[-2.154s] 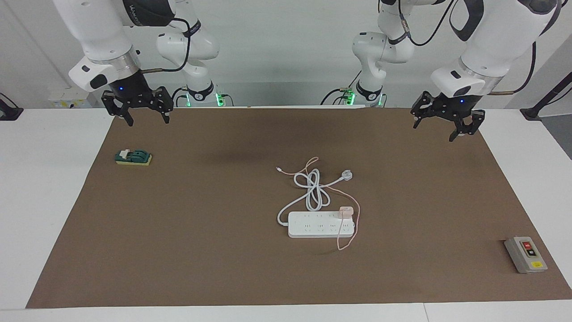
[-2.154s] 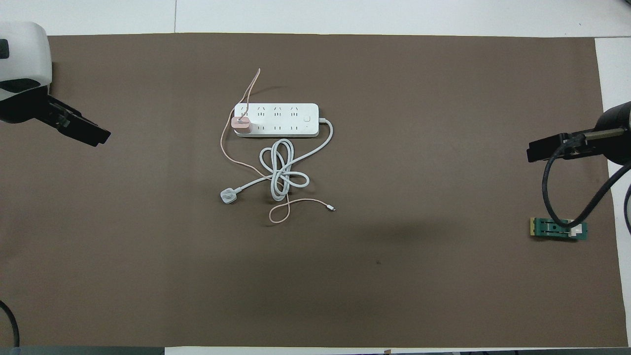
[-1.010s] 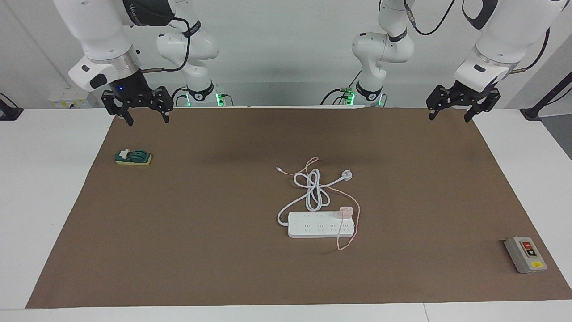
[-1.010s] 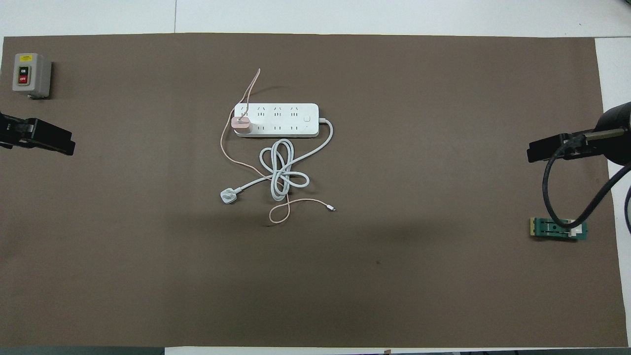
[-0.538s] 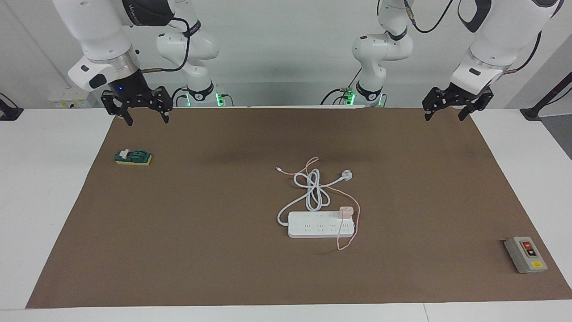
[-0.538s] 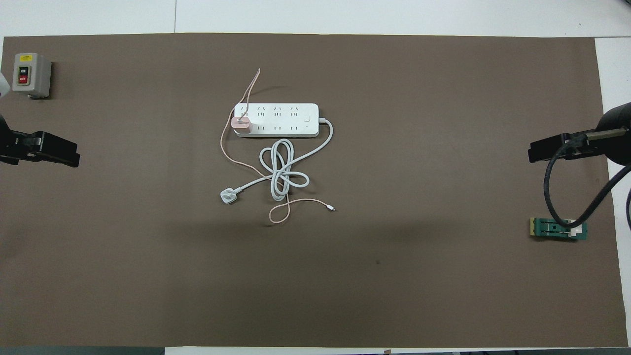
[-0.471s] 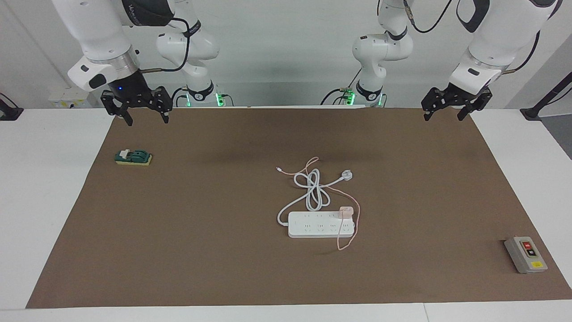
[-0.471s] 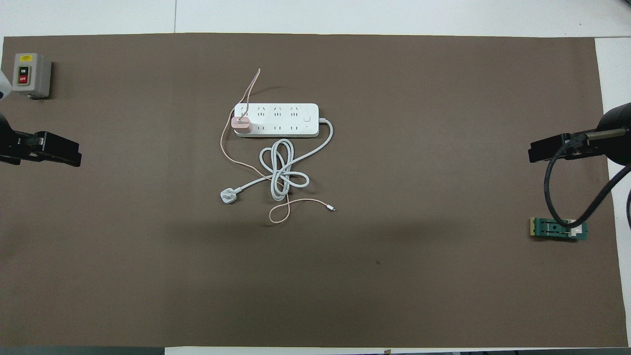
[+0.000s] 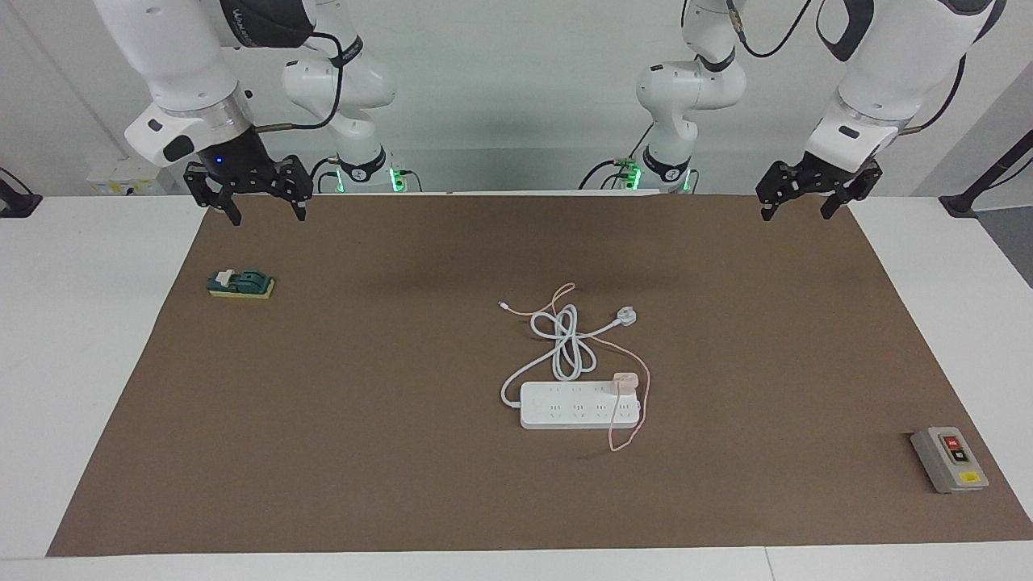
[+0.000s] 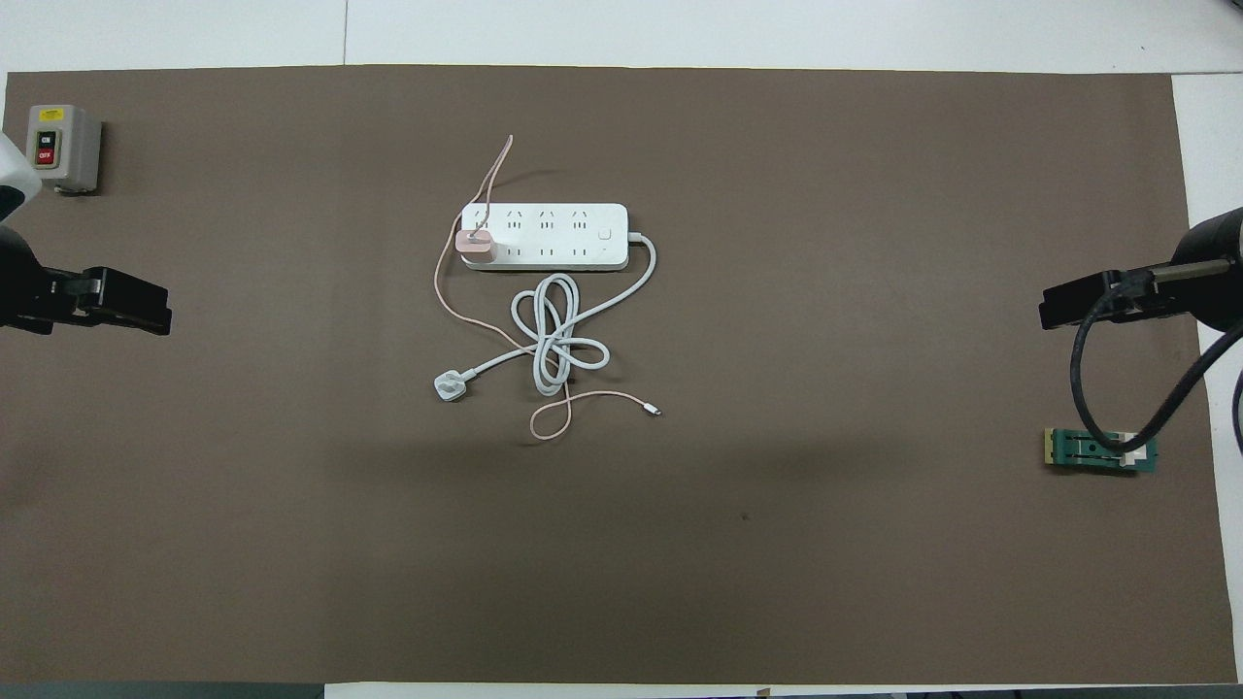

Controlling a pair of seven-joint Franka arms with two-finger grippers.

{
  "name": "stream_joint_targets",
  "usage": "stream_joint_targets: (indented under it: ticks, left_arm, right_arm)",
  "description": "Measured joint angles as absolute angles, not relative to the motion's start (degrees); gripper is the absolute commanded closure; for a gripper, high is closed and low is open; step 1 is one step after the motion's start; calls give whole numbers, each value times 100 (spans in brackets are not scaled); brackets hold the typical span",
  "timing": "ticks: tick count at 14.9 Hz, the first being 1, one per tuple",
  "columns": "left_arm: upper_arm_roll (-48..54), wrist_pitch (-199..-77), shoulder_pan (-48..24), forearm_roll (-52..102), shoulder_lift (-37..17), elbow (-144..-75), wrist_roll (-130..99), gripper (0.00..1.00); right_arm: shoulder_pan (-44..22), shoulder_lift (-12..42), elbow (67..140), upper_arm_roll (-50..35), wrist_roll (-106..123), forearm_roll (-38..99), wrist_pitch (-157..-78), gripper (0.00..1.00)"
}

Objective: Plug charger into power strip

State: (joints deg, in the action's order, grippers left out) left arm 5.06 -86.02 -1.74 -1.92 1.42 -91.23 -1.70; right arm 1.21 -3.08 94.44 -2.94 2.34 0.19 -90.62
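The white power strip (image 9: 565, 413) (image 10: 573, 225) lies flat near the middle of the brown mat. The pale-pink charger (image 9: 625, 382) (image 10: 477, 245) stands on it, on the socket at the end toward the left arm's end of the table. Its thin pink cable (image 9: 637, 420) (image 10: 443, 291) loops over the strip and the mat. My left gripper (image 9: 795, 214) (image 10: 146, 309) hangs open and empty over the mat's edge by its own base. My right gripper (image 9: 269, 216) (image 10: 1063, 303) hangs open and empty over the mat's corner at its end.
The strip's thick white cord coils nearer to the robots and ends in a round white plug (image 9: 627, 315) (image 10: 449, 386). A grey button box (image 9: 949, 459) (image 10: 60, 146) sits at the left arm's end. A green block (image 9: 240, 283) (image 10: 1100, 451) lies under the right gripper.
The left gripper has pulled back toward its base, uncovering the grey box in the overhead view. The right arm, charger and strip have not moved.
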Motion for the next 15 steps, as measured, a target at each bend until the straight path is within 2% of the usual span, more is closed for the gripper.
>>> stream_joint_targets:
  ticks: [10, 15]
  left_arm:
    - [695, -8604, -172, -192, 164, -9252, -429, 0]
    - [472, -8605, -47, -265, 166, -9430, -162, 0]
  right_arm:
    - [121, -310, 9443, -293, 234, 19, -9062, 0]
    - [121, -310, 9444, -296, 234, 19, -9062, 0]
